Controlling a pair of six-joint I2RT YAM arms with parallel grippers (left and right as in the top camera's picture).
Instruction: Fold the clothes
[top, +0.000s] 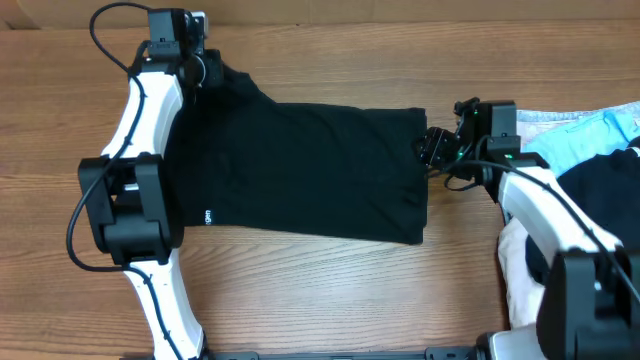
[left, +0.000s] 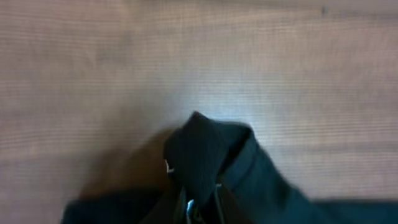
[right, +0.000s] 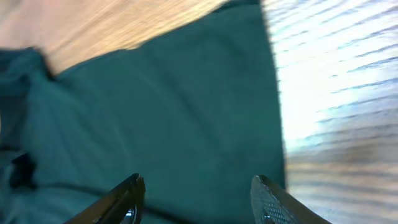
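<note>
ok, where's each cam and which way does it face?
Overhead: fixed above the table, looking straight down at the black T-shirt; both arms show, left hand at its far left corner, right hand at its right edge.
Left wrist: on the left arm, looking down at a pinched-up bunch of T-shirt; only its fingers show.
Right wrist: on the right arm, looking across flat T-shirt; its open fingers show.
Shared: all three see T-shirt and table.

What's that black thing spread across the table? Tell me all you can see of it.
It is a black T-shirt of soft-looking knit, lying mostly flat in a rough rectangle on the wooden table. A tiny white tag shows near its lower left edge. The left gripper pinches a bunched corner at its far left; the right gripper stands open over its right edge.
</note>
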